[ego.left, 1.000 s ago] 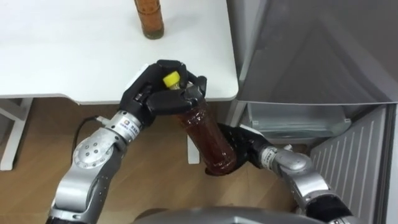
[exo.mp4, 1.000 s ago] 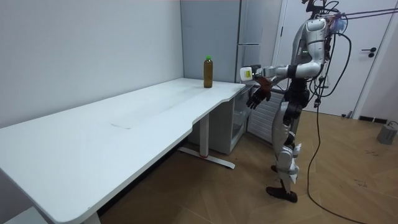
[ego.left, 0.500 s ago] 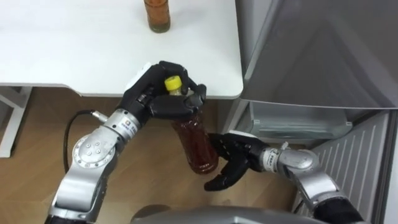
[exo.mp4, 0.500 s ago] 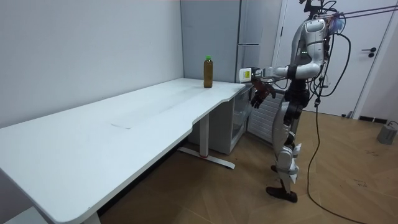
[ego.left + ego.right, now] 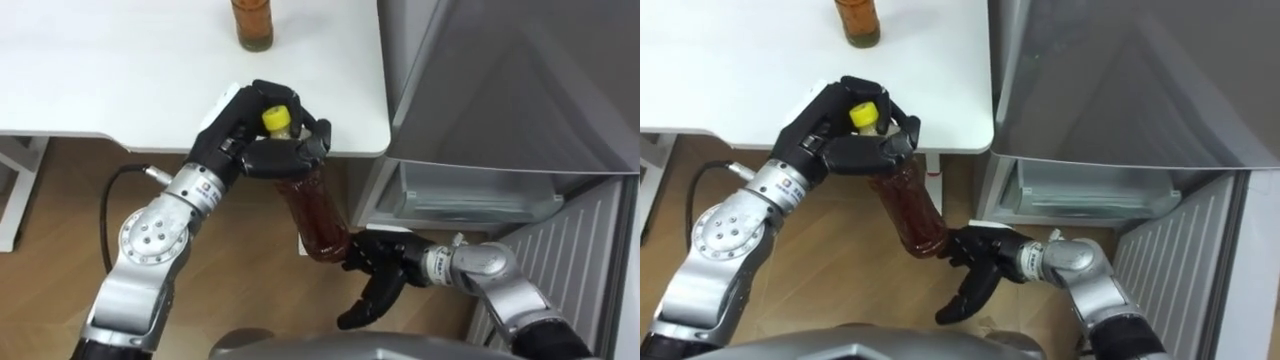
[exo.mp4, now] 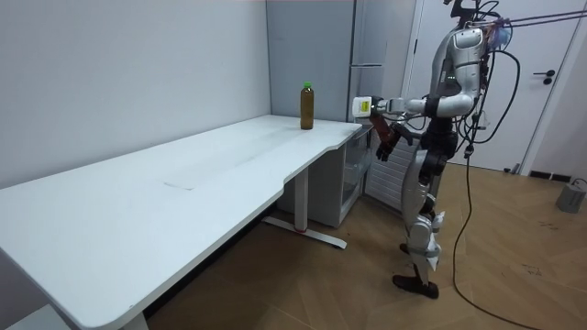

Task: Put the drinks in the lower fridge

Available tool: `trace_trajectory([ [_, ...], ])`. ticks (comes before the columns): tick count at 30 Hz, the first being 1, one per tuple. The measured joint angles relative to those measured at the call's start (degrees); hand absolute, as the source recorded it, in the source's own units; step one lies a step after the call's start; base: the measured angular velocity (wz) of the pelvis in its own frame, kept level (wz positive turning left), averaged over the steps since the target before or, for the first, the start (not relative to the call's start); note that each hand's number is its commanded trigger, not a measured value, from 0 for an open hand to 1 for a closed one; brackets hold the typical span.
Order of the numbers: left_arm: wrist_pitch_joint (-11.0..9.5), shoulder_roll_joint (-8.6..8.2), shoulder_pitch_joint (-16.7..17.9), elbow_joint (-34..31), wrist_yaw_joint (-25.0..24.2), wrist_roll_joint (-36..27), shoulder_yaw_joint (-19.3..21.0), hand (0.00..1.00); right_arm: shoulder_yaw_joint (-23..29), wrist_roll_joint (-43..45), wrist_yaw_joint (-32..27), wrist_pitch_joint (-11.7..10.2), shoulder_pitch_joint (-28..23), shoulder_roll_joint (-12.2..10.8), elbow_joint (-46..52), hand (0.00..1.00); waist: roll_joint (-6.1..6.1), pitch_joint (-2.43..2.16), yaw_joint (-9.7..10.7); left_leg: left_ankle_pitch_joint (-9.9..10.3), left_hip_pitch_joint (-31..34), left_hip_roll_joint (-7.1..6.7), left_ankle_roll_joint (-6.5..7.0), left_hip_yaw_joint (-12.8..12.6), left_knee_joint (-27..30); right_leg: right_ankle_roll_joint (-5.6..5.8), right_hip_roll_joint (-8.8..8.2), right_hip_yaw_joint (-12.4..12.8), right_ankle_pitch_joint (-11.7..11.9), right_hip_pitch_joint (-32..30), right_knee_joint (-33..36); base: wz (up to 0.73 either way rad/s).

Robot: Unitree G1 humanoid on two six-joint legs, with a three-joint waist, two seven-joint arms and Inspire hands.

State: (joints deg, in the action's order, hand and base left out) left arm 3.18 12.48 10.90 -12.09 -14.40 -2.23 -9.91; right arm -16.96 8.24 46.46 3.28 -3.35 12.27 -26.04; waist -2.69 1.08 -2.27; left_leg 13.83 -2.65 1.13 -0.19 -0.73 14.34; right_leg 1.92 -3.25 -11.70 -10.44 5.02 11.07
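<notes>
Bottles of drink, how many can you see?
2. The yellow-capped bottle is gripped in the left hand, off the table's corner beside the fridge. The green-capped bottle stands on the table. Others may be hidden inside the fridge.

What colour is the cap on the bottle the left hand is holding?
Yellow. The cap on the bottle in the left hand shows best in the left eye view.

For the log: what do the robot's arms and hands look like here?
The left hand and right hand are black, with jointed fingers. Both forearms are silver metal with rounded housings, and a round disc dotted with small holes sits at the left elbow. A small white label marks the left wrist, and a thin dark cable loops off it.
</notes>
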Motion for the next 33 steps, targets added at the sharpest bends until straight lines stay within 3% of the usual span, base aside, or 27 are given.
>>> trace_trajectory([
  [5, -0.5, -0.02, -0.1, 0.0, 0.3, 0.0, -1.4, 1.0, 0.0, -4.4, 0.2, 0.0, 0.0, -1.6, 0.0, 0.0, 0.13, 0.09, 0.2, 0.0, 0.3, 0.06, 0.01, 0.1, 0.2, 0.0, 0.0, 0.0, 0.0, -0.1, 0.6, 0.0],
  [9, -1.4, 0.07, -0.1, 0.0, 0.3, 0.0, -1.9, 1.0, -0.1, -6.7, 0.6, 0.0, 0.0, -1.5, -0.3, 0.0, 0.57, 0.28, 0.3, 0.0, 0.4, 0.05, 0.0, 0.3, 0.1, 0.0, 0.0, -0.2, 0.0, 0.0, 0.6, 0.01],
  [12, -1.9, 0.09, -0.1, 0.2, 0.3, 0.0, -3.8, 1.0, -0.4, -9.7, 0.6, 0.1, -0.7, -1.0, -0.2, 0.0, 0.79, 0.15, 0.5, 0.0, 0.4, 0.03, 0.0, 0.5, 0.4, -0.01, -0.02, -0.5, 0.0, 0.0, 0.6, 0.03],
  [14, -3.1, 0.08, -0.1, 2.2, 0.3, -0.1, -5.3, 1.0, -0.5, -10.6, 0.4, 0.3, -0.7, -0.7, 0.1, 0.0, 1.07, -0.02, 0.6, 0.0, 0.4, -0.01, 0.0, 0.5, 0.5, -0.01, -0.06, -0.5, 0.0, 0.0, 0.7, 0.0],
  [19, -3.2, 0.05, -0.1, 8.7, -0.4, -0.1, -10.5, 1.0, -1.4, -14.9, 0.2, 0.0, -0.7, -1.8, 2.1, 0.0, 1.21, -0.11, 0.9, 0.0, 0.2, -0.02, 0.0, 0.9, 0.5, -0.01, -0.06, -0.8, 0.0, 0.0, 0.7, 0.01],
  [27, -3.2, 0.18, -0.1, 9.8, -0.9, 0.3, -10.9, 1.0, -2.1, -15.7, -0.2, 0.0, -0.9, -1.3, 1.8, 0.0, 1.22, -0.1, 1.0, 0.0, 0.5, -0.11, 0.0, 1.0, 0.4, -0.01, -0.16, -0.9, 0.0, 0.1, 0.7, 0.01],
  [33, -3.2, 0.48, -0.1, 9.8, -1.1, 0.8, -11.7, 1.0, -3.1, -23.6, -0.9, 0.0, -0.9, -1.5, 0.4, 0.0, 1.55, 0.06, 2.0, 0.0, 0.5, -0.13, 0.0, 1.2, 0.3, -0.01, -0.09, -1.1, 0.0, 0.5, 0.6, 0.02],
])
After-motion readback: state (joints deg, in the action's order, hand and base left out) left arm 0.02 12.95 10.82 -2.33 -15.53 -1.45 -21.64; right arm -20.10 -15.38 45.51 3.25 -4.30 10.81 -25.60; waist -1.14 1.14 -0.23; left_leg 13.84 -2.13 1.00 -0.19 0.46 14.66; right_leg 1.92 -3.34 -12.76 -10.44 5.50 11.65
